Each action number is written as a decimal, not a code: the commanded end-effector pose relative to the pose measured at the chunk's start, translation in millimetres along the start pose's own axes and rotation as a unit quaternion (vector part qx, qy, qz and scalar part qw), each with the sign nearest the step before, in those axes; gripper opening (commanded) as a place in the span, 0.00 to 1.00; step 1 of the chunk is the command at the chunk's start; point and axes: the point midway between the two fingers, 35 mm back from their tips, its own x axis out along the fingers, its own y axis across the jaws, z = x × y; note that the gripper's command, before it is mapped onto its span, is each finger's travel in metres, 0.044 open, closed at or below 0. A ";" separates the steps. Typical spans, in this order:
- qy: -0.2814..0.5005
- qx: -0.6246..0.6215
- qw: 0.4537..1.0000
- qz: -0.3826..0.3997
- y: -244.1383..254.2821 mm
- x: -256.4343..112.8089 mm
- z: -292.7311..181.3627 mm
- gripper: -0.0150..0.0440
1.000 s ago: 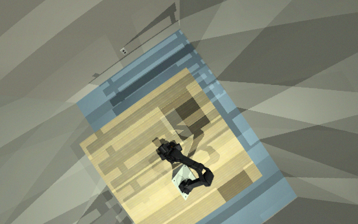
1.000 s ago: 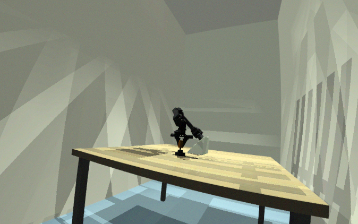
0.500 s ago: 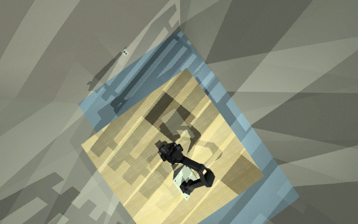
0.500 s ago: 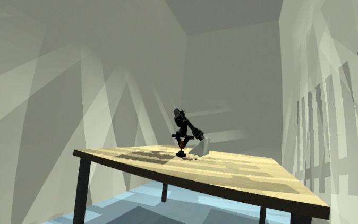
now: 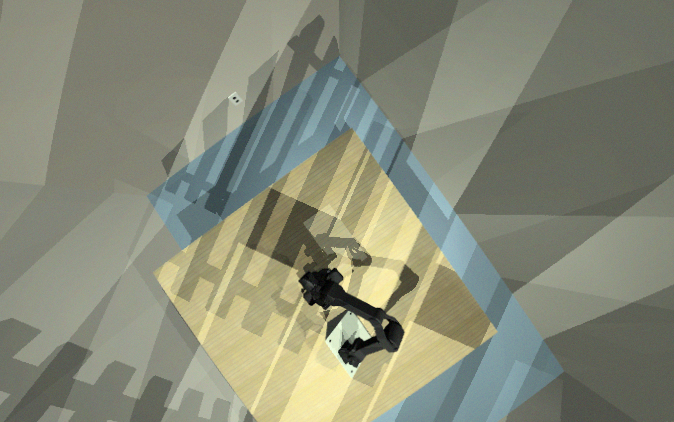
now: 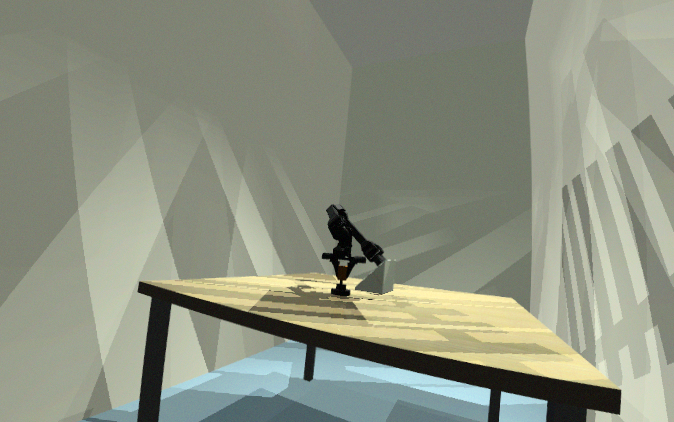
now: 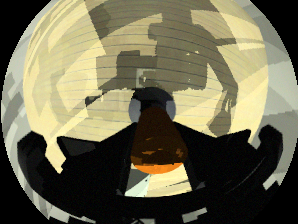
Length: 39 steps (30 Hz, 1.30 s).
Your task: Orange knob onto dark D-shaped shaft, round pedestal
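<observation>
The orange knob (image 6: 343, 271) (image 7: 159, 142) is upright between the fingers of my gripper (image 6: 342, 277) (image 7: 154, 125), which is shut on it. In the exterior view the knob is over the round dark pedestal (image 6: 340, 292), with its lower end close to the top of the shaft (image 6: 340, 286). I cannot tell whether they touch. In the wrist view the pedestal (image 7: 171, 109) shows around the knob's far end, and the knob hides the middle. The knob's hole and the flat sides are hidden. In the top view the arm covers knob and pedestal.
The arm's pale base plate (image 5: 336, 341) lies on the wooden table (image 5: 225, 310), and a grey wedge-shaped block (image 6: 381, 280) shows beside the arm in the exterior view. Strong striped shadows cross the table. A blue mat (image 5: 480, 250) lies below it.
</observation>
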 end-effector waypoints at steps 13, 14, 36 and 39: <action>0.000 -0.032 0.999 0.000 0.6 -3.9 -2.9 0.25; 0.000 -0.048 0.999 0.000 0.6 -3.9 -2.8 0.25; 0.000 -0.108 0.994 0.000 0.8 0.7 -2.0 0.25; 0.000 -0.108 0.994 0.000 0.8 -0.4 -2.1 0.25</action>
